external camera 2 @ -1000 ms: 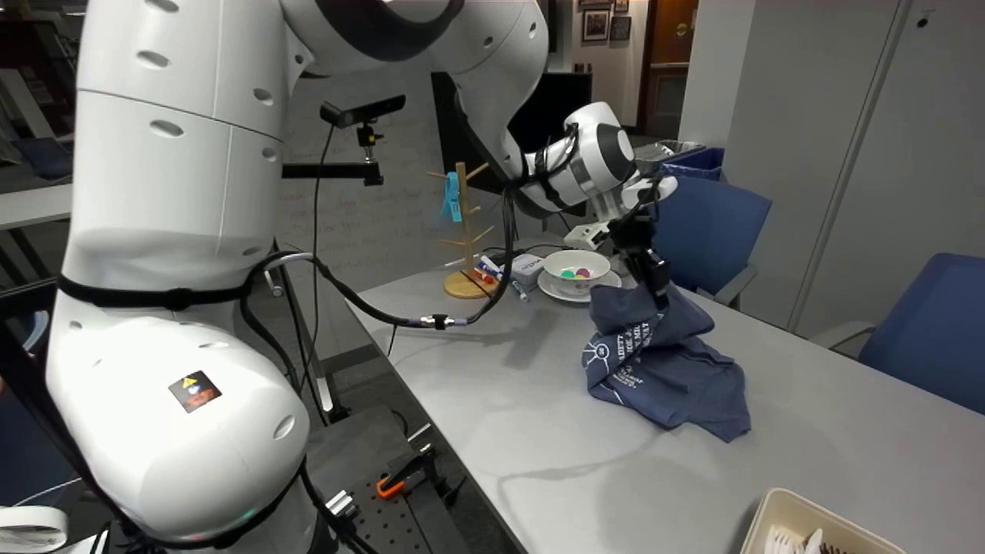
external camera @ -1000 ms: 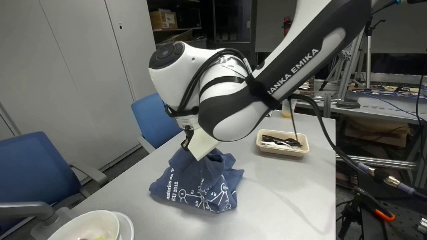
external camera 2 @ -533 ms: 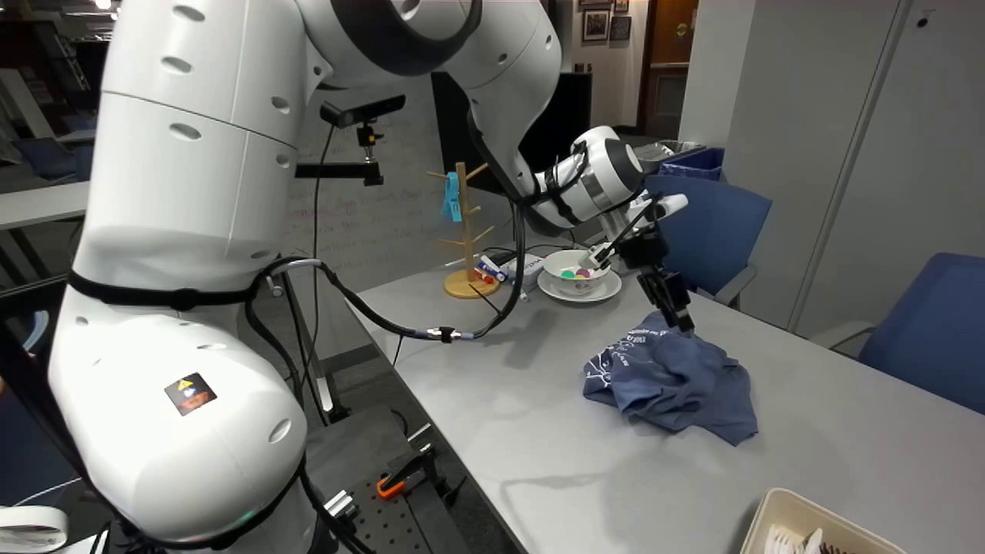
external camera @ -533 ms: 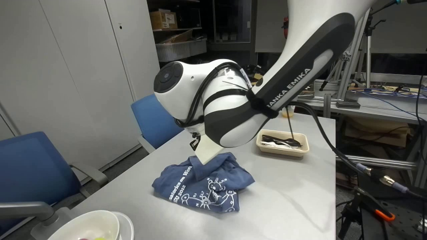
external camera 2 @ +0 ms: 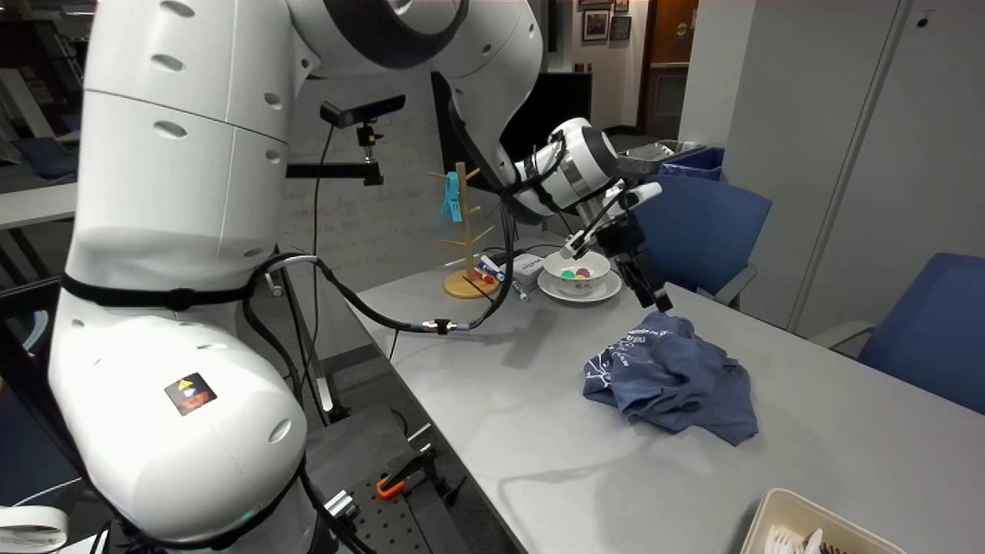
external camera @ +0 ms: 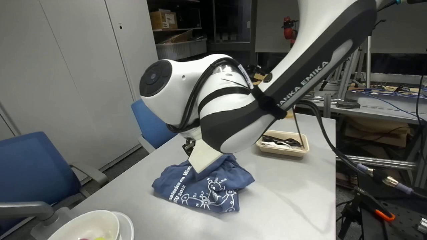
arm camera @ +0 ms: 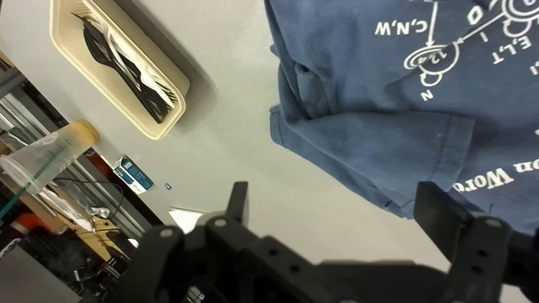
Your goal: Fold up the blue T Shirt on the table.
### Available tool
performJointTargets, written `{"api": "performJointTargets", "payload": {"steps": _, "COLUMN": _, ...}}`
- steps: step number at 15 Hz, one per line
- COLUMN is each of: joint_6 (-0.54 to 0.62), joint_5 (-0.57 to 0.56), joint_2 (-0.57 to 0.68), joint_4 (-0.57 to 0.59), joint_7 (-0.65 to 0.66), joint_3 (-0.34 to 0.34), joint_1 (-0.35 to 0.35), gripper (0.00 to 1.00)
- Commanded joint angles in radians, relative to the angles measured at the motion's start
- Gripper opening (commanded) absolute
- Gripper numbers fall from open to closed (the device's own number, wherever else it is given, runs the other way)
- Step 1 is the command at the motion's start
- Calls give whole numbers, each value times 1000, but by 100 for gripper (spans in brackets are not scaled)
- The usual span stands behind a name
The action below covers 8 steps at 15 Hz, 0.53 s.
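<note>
The shirt (external camera 2: 677, 377) lay rumpled on the counter (external camera 2: 508, 400), white print (external camera: 205, 201) partly showing, and the gripper (arm camera: 333, 193) was near its edge on the side by the chairs (external camera 2: 712, 231), jaws wide apart and holding nothing; whether a tip brushed the cloth I couldn't tell. What I took for a sleeve (arm camera: 370, 143) was turned in over the front, so I judged this was a pause between grasps, with the fold far from neat. The thing to do was to square up to a loose edge, come down with a jaw on either side, pinch every layer, then carry it low and slow across, and lay it flat before letting go, so lumps weren't folded in. A second earlier the shirt had stood bunched up at the gripper; half a second on it had dropped, and it hadn't shifted since, that I could see, while the gripper had edged along towards the bowl (external camera 2: 571, 287).
</note>
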Motion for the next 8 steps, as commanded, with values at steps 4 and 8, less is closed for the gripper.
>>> {"api": "performJointTargets", "payload": {"steps": 4, "joint_6": 17, "joint_5": 13, "joint_2": -177, "joint_4": -151, "joint_7": -21, "joint_3": 106, "joint_1": -31, "gripper": 100}}
{"api": "performJointTargets", "payload": {"steps": 8, "joint_6": 48, "joint_5": 68, "joint_2": -306, "joint_4": -267, "joint_7": -74, "joint_3": 165, "joint_1": -50, "gripper": 100}}
